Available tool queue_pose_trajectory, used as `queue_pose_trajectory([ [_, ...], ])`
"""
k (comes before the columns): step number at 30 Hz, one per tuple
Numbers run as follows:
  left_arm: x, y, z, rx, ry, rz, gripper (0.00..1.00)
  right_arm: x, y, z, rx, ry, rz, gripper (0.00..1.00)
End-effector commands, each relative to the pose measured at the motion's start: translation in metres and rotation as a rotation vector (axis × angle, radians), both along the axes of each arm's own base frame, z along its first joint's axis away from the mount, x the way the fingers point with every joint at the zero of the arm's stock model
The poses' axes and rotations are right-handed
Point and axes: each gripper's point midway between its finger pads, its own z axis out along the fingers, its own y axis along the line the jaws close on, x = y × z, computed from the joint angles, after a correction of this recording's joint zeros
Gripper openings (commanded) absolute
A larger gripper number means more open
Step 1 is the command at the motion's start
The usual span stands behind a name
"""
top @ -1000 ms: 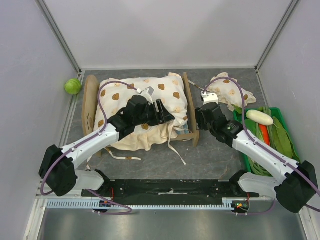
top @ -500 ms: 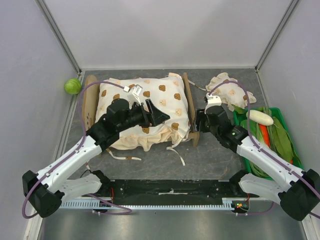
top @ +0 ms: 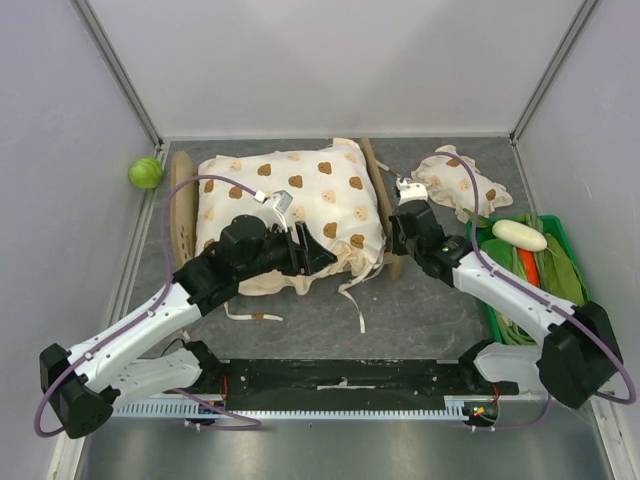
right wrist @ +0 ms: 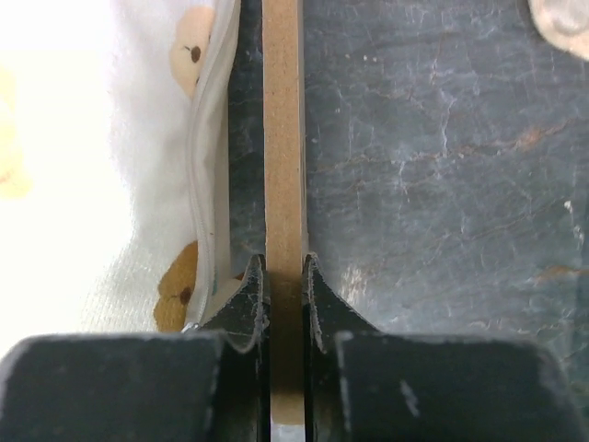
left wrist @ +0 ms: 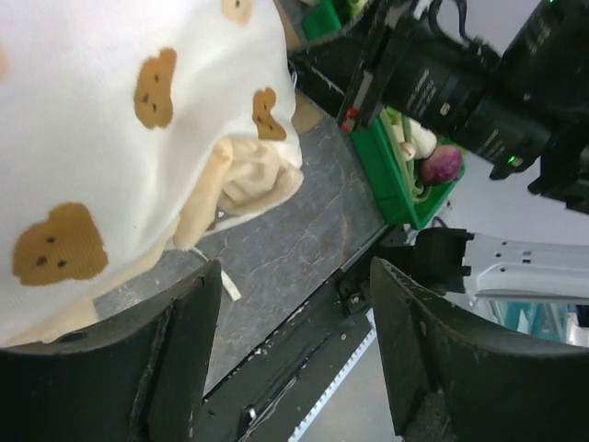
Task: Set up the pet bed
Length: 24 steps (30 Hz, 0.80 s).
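Note:
The pet bed (top: 178, 205) lies at mid-table, its rounded light-wood headboard to the left. A cream bear-print cushion (top: 290, 200) covers its base. My right gripper (top: 397, 237) is shut on the bed's thin wooden right-hand board (right wrist: 282, 138), one finger on each face, beside the cushion's zip edge (right wrist: 207, 166). My left gripper (top: 318, 255) hovers open at the cushion's near edge, nothing between its fingers (left wrist: 184, 350); the cushion (left wrist: 110, 138) fills the upper left of that wrist view. Loose ties (top: 352, 305) trail onto the table.
A small frilled bear-print pillow (top: 457, 187) lies right of the bed. A green tray (top: 561, 224) of vegetables, with a white radish (top: 519, 234), stands at the right edge. A green ball (top: 145, 172) rests by the left wall. The black base rail (top: 340, 378) runs along the near edge.
My right gripper has shut on the bed's right board. The left gripper moved up and back toward the front of the table, still open. The cushion now lies flatter in the frame.

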Motion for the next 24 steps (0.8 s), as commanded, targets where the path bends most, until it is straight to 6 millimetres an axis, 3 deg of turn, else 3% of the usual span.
queue_pose_trajectory([
  [1,-0.001,-0.002,-0.018,0.087,-0.030,-0.014,0.69,0.042,0.017,0.026,0.065,-0.071,-0.045,0.00],
  [5,0.001,-0.002,-0.035,0.132,-0.011,-0.001,0.68,0.070,0.035,0.021,0.106,-0.051,-0.043,0.00],
  [9,0.007,-0.002,-0.051,0.168,0.007,0.025,0.67,0.083,0.051,0.005,0.130,-0.038,-0.014,0.00],
  [11,0.011,0.000,-0.059,0.203,0.020,0.046,0.67,0.088,0.048,-0.003,0.094,-0.024,-0.015,0.07],
  [12,0.012,0.001,-0.062,0.212,0.024,0.050,0.66,0.089,0.045,-0.004,0.076,-0.018,-0.004,0.19],
  [14,0.014,0.002,-0.065,0.224,0.034,0.066,0.66,0.086,0.038,0.000,0.089,-0.011,0.017,0.32],
  [15,0.014,0.003,-0.067,0.225,0.035,0.071,0.66,0.083,0.036,0.005,0.096,-0.015,0.024,0.51],
  [18,0.012,0.005,-0.069,0.220,0.040,0.079,0.66,0.070,0.020,0.031,0.110,-0.070,0.004,0.70],
  [21,0.014,0.011,-0.067,0.214,0.026,0.111,0.66,0.050,0.006,0.052,0.138,-0.117,-0.020,0.75],
  [24,0.014,0.015,-0.067,0.213,0.022,0.125,0.67,0.023,-0.004,0.043,0.204,-0.091,-0.061,0.74],
])
